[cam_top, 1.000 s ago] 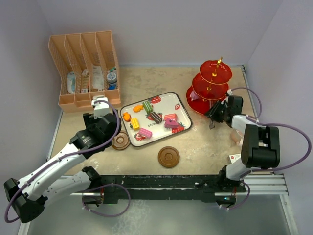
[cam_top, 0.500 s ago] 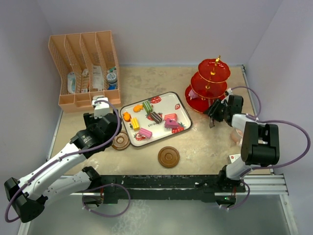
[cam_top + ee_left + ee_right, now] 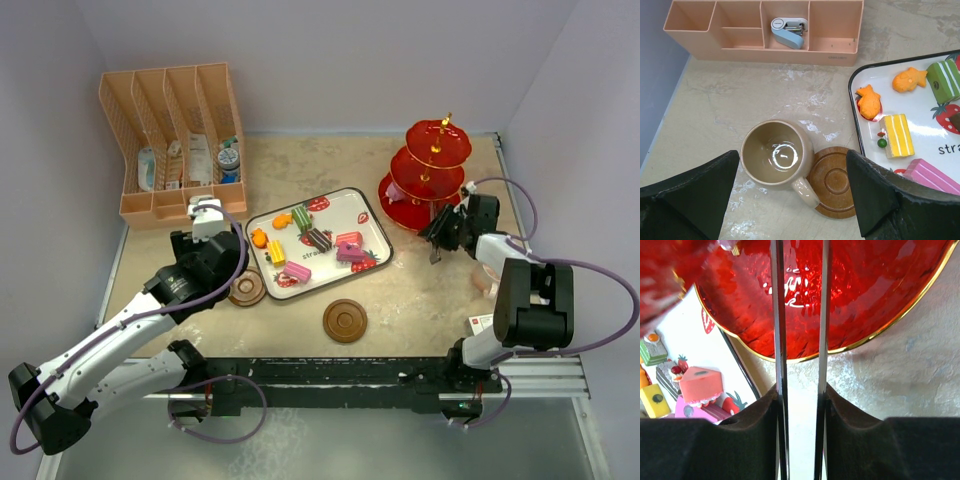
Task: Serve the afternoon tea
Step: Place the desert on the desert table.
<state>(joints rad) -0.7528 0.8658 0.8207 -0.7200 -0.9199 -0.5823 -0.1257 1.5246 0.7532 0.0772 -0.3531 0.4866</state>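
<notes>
One tan mug [image 3: 777, 156] below splayed left jaws; right jaws clamp tongs [image 3: 778, 315] at red stand [image 3: 875, 285].

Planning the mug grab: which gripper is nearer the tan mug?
Left. Left gripper, open, hangs over the tan mug; right gripper, clamping metal tongs, is by the red tiered stand.

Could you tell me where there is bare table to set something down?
Bare table lies beyond the tray, between peach rack and red stand, and right of the loose saucer. Crowded around the tan mug under the left tool.
</notes>
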